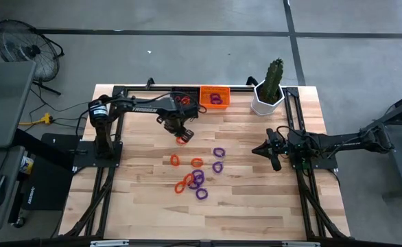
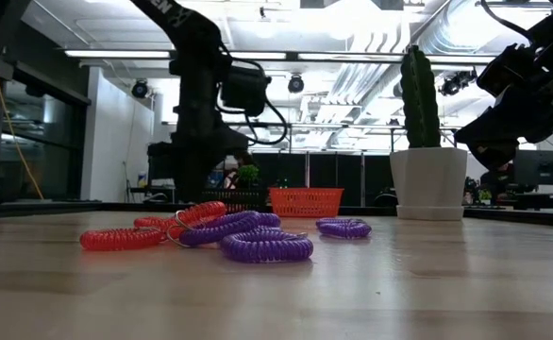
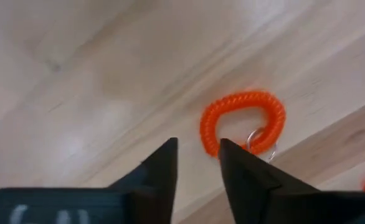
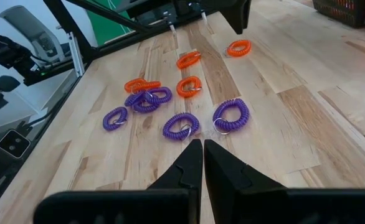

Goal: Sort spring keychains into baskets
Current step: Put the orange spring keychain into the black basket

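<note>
My left gripper [image 1: 179, 132] [image 3: 198, 149] is open with a narrow gap and points down over a lone orange spring keychain [image 1: 182, 139] [image 3: 241, 121], which lies flat on the table just past its fingertips. Several more orange and purple keychains [image 1: 195, 175] [image 4: 170, 102] lie scattered and partly piled mid-table. The black basket [image 1: 180, 98] holds orange keychains and the orange basket [image 1: 215, 96] holds purple ones; both stand at the far edge. My right gripper [image 1: 259, 149] [image 4: 202, 152] is shut, empty and raised at the table's right side.
A white hexagonal pot with a cactus [image 1: 268, 96] stands at the far edge, right of the orange basket. Black frame rails [image 1: 112, 137] run along the table's left, right and far sides. Bare wood [image 1: 242, 213] lies toward the near edge.
</note>
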Action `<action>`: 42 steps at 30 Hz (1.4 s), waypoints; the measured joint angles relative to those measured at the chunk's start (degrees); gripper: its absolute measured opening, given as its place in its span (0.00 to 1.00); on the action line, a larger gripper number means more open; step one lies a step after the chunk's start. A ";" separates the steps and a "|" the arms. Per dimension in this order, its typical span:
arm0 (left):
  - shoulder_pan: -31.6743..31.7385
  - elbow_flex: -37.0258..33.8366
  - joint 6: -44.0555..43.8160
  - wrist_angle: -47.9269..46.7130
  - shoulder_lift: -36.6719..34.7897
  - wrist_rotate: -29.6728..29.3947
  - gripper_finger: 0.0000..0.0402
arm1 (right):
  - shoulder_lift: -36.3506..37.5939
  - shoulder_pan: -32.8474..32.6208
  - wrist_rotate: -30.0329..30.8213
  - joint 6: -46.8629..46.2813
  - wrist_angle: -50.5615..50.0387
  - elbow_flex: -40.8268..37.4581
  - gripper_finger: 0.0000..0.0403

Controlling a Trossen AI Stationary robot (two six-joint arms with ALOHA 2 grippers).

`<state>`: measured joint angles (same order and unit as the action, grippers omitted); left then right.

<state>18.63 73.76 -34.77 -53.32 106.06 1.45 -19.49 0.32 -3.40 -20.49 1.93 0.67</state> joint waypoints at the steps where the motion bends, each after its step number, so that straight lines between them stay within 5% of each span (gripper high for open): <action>1: 0.00 0.00 -0.01 0.72 0.00 -0.01 0.34 | 0.00 0.00 0.00 0.00 0.00 0.00 0.03; 9: 0.09 0.02 -1.31 1.51 0.00 -0.74 0.54 | 0.00 0.02 0.00 0.00 0.00 0.00 0.03; 42: -1.40 0.22 0.85 2.74 8.53 0.23 0.43 | 0.00 0.02 0.00 0.00 0.02 0.00 0.03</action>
<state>17.23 73.97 -33.93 -50.59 114.59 1.68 -19.49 0.34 -3.40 -20.49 1.96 0.67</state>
